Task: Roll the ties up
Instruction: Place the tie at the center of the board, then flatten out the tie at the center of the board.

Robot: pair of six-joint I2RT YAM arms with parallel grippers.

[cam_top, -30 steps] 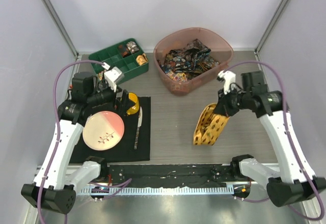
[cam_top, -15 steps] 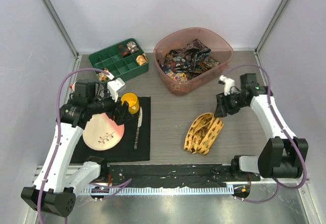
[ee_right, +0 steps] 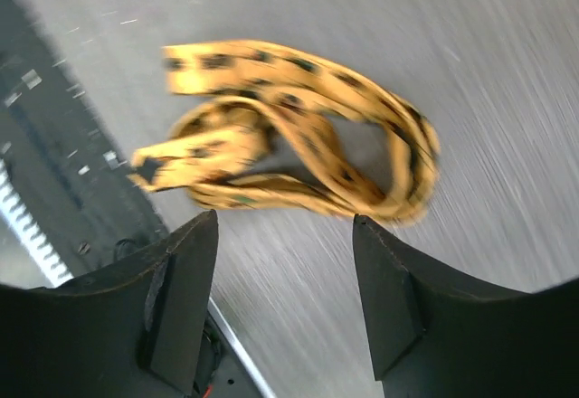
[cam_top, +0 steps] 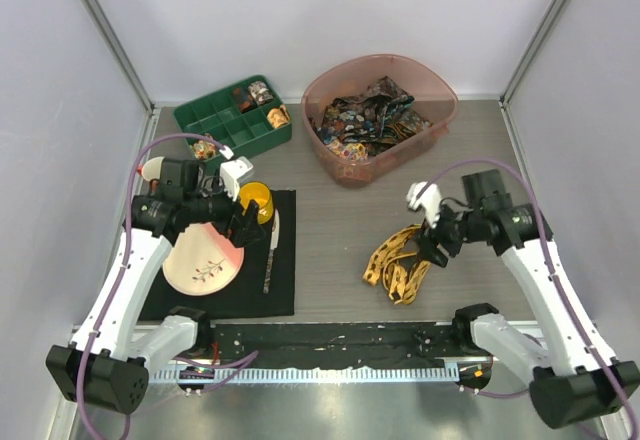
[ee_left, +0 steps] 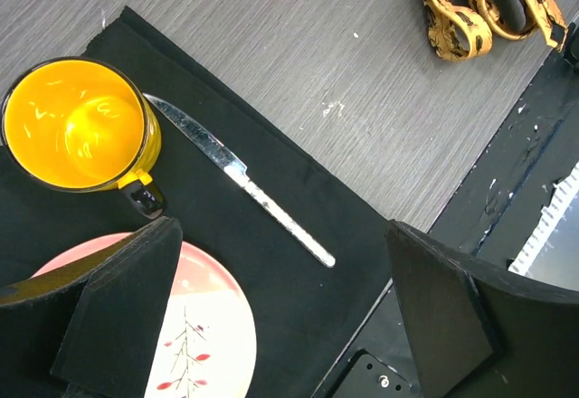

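Although the yellow-orange tie (cam_top: 402,260) lies loosely heaped and unrolled on the table (cam_top: 330,210) right of centre, the right gripper (cam_top: 436,244) hangs beside it parted and empty, the left gripper (cam_top: 240,224) gapes wide at left, and the dark ties (cam_top: 365,115) sit in the pink tub (cam_top: 350,172) at upper centre, so rolling appears unstarted.

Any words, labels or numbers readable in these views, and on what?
None can be read.
plate: only a twig drawing, no words.
yellow tie and dark ties: patterns only.
trinkets in the tray: too small to tell.
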